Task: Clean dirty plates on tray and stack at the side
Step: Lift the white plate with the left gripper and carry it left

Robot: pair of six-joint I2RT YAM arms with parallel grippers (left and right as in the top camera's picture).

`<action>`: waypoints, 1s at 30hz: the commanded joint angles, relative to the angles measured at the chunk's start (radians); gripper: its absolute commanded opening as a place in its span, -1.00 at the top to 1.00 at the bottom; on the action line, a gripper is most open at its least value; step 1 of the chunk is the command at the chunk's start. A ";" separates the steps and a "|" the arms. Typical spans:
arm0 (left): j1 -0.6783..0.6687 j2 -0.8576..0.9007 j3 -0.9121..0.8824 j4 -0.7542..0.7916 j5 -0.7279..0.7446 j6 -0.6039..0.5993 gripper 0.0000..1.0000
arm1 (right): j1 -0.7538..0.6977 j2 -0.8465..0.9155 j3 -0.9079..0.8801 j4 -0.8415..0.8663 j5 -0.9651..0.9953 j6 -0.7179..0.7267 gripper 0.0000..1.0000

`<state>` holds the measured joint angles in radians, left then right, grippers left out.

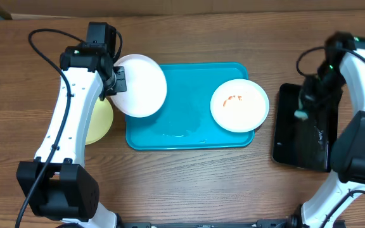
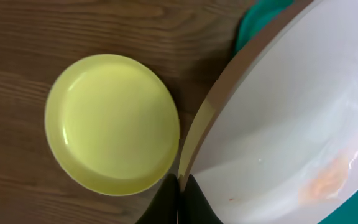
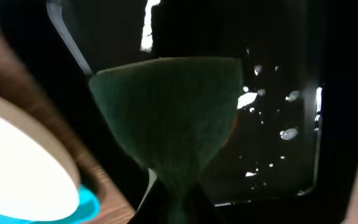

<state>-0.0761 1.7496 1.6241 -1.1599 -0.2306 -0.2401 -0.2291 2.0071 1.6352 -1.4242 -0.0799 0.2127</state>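
On wooden table, possibly wet tray

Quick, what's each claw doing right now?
Left gripper: closed on the white plate at its rim.
Right gripper: closed on a green sponge.

Glossy plates, plastic tray, wood-grain table, perhaps fibrous sponge

The overhead camera looks straight down from high up and takes in the table, the tray and the black tray. The left wrist camera faces down from close by, sharing with it the yellow plate, the held plate and one tray corner. The right wrist camera, closer still, faces down past the sponge onto the black tray, sharing that, the smeared plate and a tray corner.
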 commanded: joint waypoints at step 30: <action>-0.373 -0.071 0.015 0.031 -0.743 -0.052 0.92 | -0.075 -0.031 -0.414 0.322 -0.187 -0.109 0.92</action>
<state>-0.4423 1.7035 1.6241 -1.1328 -0.9028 -0.2890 -0.3016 1.9690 1.2678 -1.1137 -0.2672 0.1074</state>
